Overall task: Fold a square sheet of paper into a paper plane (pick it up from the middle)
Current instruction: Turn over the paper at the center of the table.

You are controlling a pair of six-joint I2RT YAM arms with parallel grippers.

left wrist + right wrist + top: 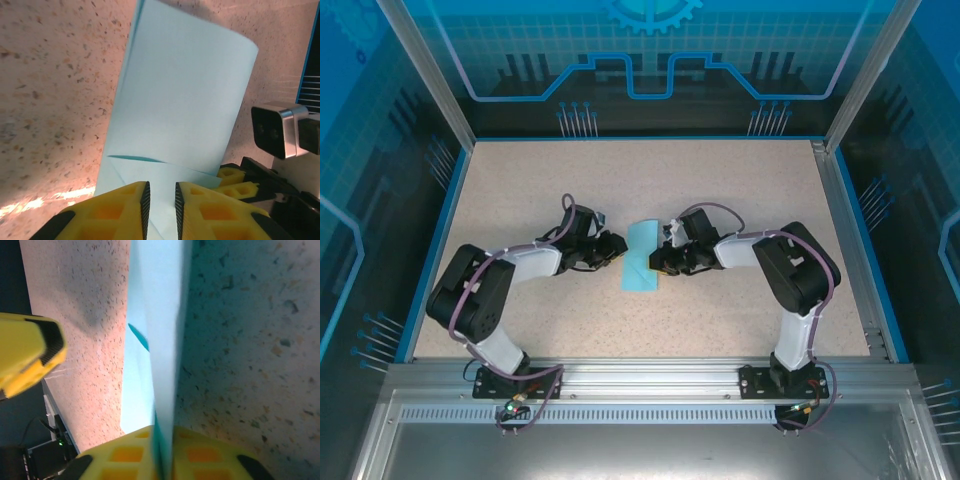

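Square sheet of paper (642, 255) sits mid-table, between the two grippers. It's already folded over, so from the top it reads as a narrow light-blue strip, long axis running away from the arm bases, near end kicked slightly left.

Left wrist view: the paper (180, 100) lies on the speckled tabletop (50, 100). Its upper layer bows up and curls over toward the right edge rather than lying flat. There's a small angled flap with a crease at the near end.

Left gripper (618, 250) is at the strip's left edge. Close up (160, 200) the yellow fingers (125, 210) stand a narrow slot apart with paper showing through the slot. The pads aren't pinched together, so I read it as slightly open and not clamping.

Right gripper (658, 262) is at the strip's right edge. From its own camera (162, 445) the fingers (130, 452) are still closing on the sheet. The paper (157, 315) runs edge-on straight out from between them, with no visible gap beside it. A lower layer lies flat on the table to the left of that raised layer.

The grippers face each other across the paper, close together. One of the right gripper's yellow fingers (235, 182) shows in the left wrist view just beside the sheet's right edge. A left fingertip (27, 355) shows in the right wrist view, clear of the paper.

Both arms reach inward from their bases, elbows out.
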